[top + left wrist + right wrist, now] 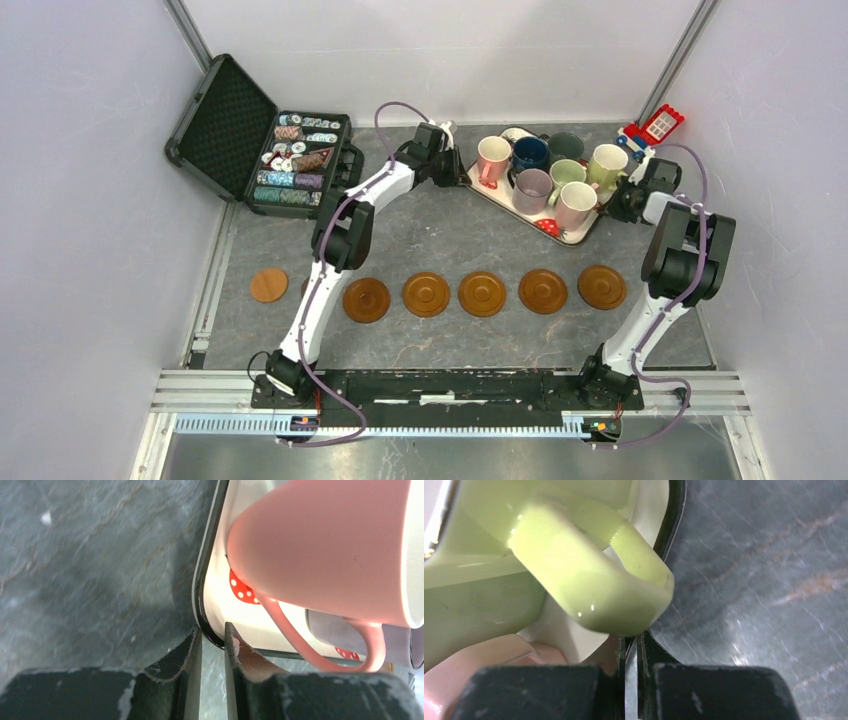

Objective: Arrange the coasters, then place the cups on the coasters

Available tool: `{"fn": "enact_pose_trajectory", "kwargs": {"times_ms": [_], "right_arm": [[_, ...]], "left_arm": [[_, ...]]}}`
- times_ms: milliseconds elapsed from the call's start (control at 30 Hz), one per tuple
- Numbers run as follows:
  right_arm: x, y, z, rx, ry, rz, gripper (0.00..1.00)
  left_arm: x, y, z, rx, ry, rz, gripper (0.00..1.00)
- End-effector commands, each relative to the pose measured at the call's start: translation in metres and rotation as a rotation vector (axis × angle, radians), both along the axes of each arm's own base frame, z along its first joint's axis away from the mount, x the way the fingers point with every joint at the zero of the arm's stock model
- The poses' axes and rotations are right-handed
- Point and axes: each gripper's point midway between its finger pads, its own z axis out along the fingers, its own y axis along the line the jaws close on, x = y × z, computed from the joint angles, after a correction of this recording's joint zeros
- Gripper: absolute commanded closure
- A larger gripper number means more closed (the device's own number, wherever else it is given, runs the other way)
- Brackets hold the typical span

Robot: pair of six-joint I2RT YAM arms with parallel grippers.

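A grey stone-patterned surface between pale walls is carrying everything. The white strawberry-print tray is sitting on it, and the cups are all standing packed together on the tray. The left jaws are clenching the tray's dark rim at its left end, with the rim passing between the two fingers. The pink cup is standing just inside that rim, its handle arching toward the jaws without touching them. The right jaws are pinching the rim at the tray's right end, closed down to a sliver. The yellow-green cup is holding its handle right at their tips; whether it is touching them I cannot tell. The coasters are lying in a row in front of the tray, well apart from it, one partly hiding behind the left arm. An open case of poker chips is resting to the tray's left.
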Motion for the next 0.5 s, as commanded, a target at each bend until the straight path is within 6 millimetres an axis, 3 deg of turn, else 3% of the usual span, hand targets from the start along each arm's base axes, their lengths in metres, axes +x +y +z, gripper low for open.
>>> {"fn": "enact_pose_trajectory", "kwargs": {"times_ms": [0,467], "right_arm": [[0.019,0.056,-0.012,0.023,-0.005,0.204,1.0],[0.032,0.145,-0.025,0.104,-0.004,0.375,1.0]], "left_arm": [[-0.014,0.008,0.046,-0.032,-0.049,0.03,0.98],[-0.1,0.112,0.025,0.054,0.129,0.214,0.98]]}}
